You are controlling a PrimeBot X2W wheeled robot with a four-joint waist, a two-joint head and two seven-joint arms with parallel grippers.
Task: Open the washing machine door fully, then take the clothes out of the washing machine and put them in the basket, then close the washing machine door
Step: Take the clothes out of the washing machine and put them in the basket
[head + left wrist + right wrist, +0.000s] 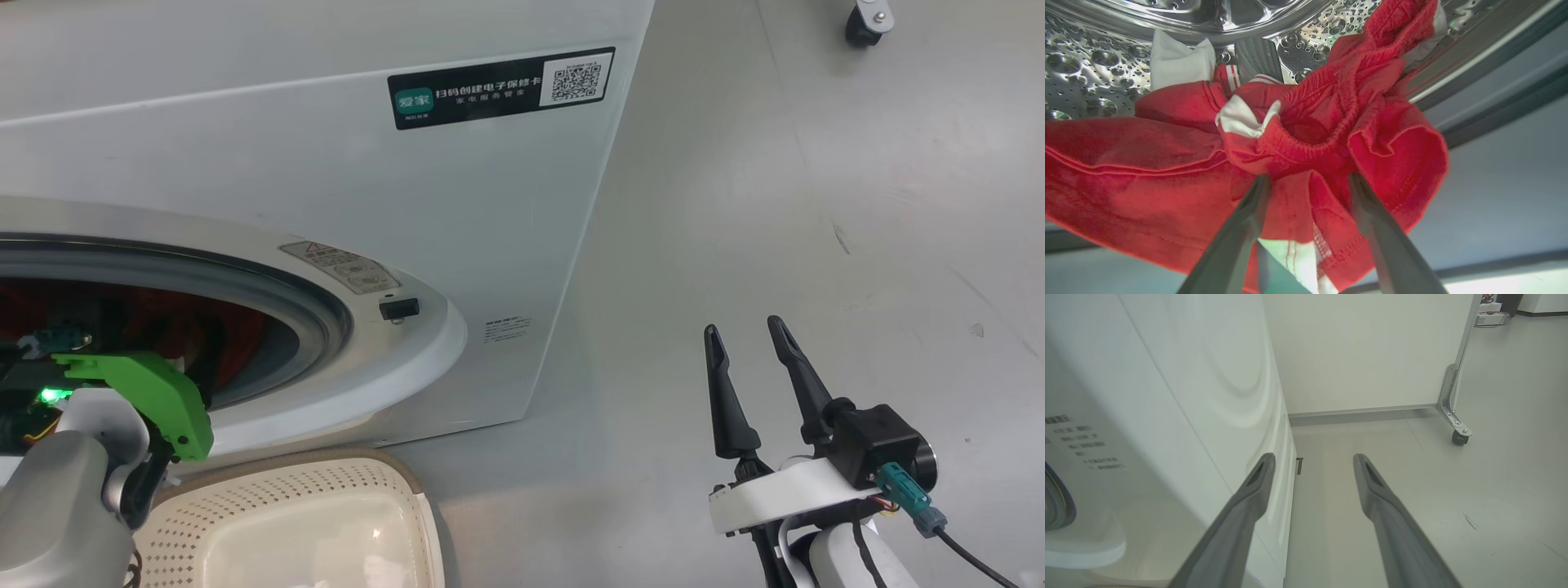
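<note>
A smooth pale grey floor (775, 245), faintly scuffed, runs to a plain white partition (1363, 351) at the far side, standing on a bracketed caster wheel (1458, 437).

My left gripper (1308, 176) sits in the washing machine (326, 163) mouth, fingers spread, red clothes (1331, 122) bunched right at both tips and blocking the drum (1106, 61) behind; the basket (286, 490) crowds the space under the opening, just beside my forearm (49, 506); right of the machine's side wall the floor (816, 204) lies open, my right gripper (744, 327) hanging there with jaws apart; a castor (1459, 437) stands well off.
</note>
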